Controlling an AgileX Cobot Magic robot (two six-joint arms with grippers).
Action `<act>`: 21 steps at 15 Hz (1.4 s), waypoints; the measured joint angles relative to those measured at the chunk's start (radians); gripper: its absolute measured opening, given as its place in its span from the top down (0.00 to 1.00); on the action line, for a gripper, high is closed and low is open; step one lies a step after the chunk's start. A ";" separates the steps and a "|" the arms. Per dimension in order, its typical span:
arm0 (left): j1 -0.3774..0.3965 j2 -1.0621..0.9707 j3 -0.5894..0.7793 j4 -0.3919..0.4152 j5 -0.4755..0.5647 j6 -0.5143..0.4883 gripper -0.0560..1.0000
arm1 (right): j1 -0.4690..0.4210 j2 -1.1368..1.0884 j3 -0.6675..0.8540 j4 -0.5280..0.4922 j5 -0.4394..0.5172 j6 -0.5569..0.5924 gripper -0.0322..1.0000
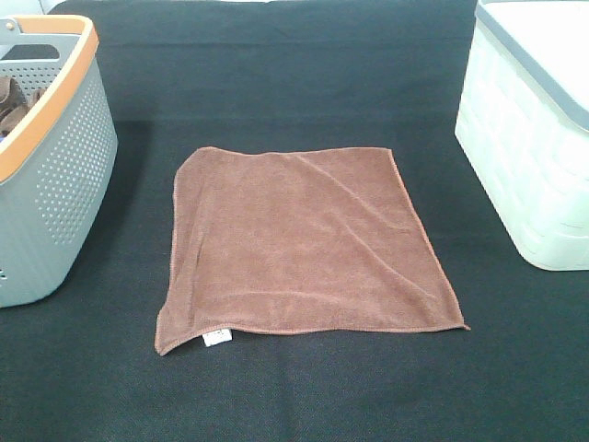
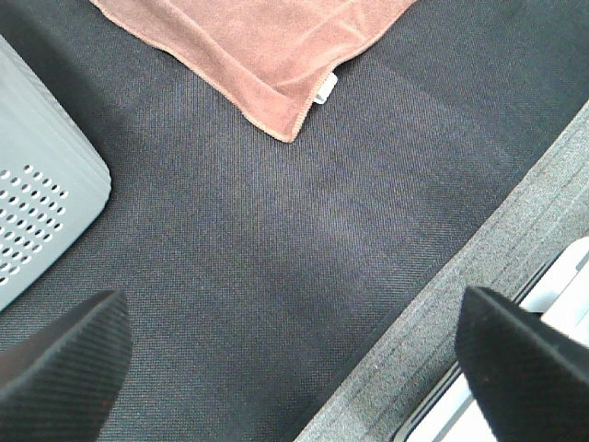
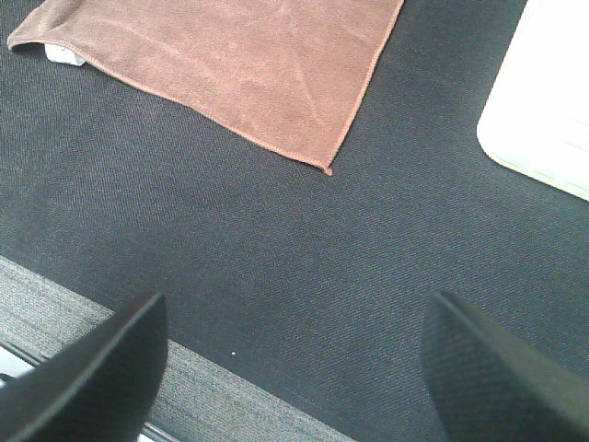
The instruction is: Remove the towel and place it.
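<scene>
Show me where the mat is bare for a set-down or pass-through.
Bare mat behind the towel, and a strip in front of it. Narrower lanes between towel and grey basket, and towel and white bin. Centre is covered.

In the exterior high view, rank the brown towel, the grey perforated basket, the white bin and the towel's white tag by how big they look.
1. The reddish-brown square microfibre towel, lying flat.
2 and 3. The grey perforated plastic basket with the orange rim and the white plastic bin with the grey rim: both cut off by the frame, so unranked.
4. The small white tag, far the smallest.
</scene>
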 joint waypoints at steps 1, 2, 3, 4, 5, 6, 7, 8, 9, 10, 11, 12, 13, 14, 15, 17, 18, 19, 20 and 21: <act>0.018 -0.007 0.000 -0.001 0.000 0.001 0.09 | 0.000 0.000 0.000 0.000 0.000 0.000 0.27; 0.056 -0.008 0.000 -0.001 0.000 0.001 0.09 | 0.000 0.000 0.000 0.000 0.000 0.000 0.27; 0.149 -0.011 0.000 -0.001 0.000 0.001 0.09 | -0.005 0.000 0.000 0.000 0.000 0.000 0.27; 0.209 -0.011 0.000 -0.001 0.000 0.001 0.09 | -0.026 0.000 0.000 0.002 0.000 0.000 0.27; 0.269 -0.012 0.000 -0.001 0.000 0.001 0.09 | -0.066 0.000 0.000 0.004 0.000 0.000 0.27; 0.326 -0.018 0.000 -0.001 0.000 0.001 0.09 | -0.116 0.000 0.000 0.006 0.000 0.000 0.27; 0.387 -0.038 0.000 -0.001 0.000 0.001 0.09 | -0.163 0.000 0.000 0.006 0.000 0.000 0.27; 0.387 -0.038 0.000 -0.001 0.000 0.001 0.09 | -0.163 0.000 0.000 0.006 0.000 0.000 0.27; 0.440 -0.068 0.000 -0.001 -0.003 0.002 0.09 | -0.213 -0.003 0.000 0.008 0.000 0.000 0.27; 0.481 -0.113 0.000 -0.001 -0.004 0.003 0.09 | -0.286 -0.032 0.000 0.008 -0.001 0.000 0.27; 0.487 -0.151 0.000 -0.001 -0.004 0.003 0.09 | -0.331 -0.068 0.000 0.008 -0.001 0.000 0.27; 0.486 -0.203 0.000 -0.001 -0.004 0.003 0.09 | -0.369 -0.138 0.000 0.008 -0.001 -0.001 0.27; 0.486 -0.230 0.000 -0.001 -0.004 0.003 0.09 | -0.378 -0.178 0.000 0.008 -0.001 -0.001 0.27; 0.486 -0.256 0.000 -0.001 -0.005 0.003 0.09 | -0.378 -0.212 0.000 0.008 -0.001 -0.001 0.27; 0.486 -0.277 0.000 -0.001 -0.005 0.003 0.09 | -0.378 -0.237 0.000 0.008 0.000 -0.001 0.27; 0.486 -0.284 0.000 -0.001 -0.005 0.003 0.09 | -0.378 -0.247 0.000 0.008 0.000 -0.001 0.27; 0.486 -0.284 0.000 -0.001 -0.005 0.003 0.09 | -0.378 -0.247 0.000 0.008 0.000 -0.001 0.27; 0.486 -0.284 0.000 0.000 -0.005 0.003 0.09 | -0.378 -0.248 0.002 0.008 0.000 -0.001 0.27; 0.486 -0.284 0.000 0.000 -0.005 0.003 0.09 | -0.378 -0.248 0.002 0.008 0.000 -0.001 0.27; 0.486 -0.284 0.000 0.000 -0.005 0.003 0.09 | -0.378 -0.248 0.002 0.008 0.000 -0.001 0.27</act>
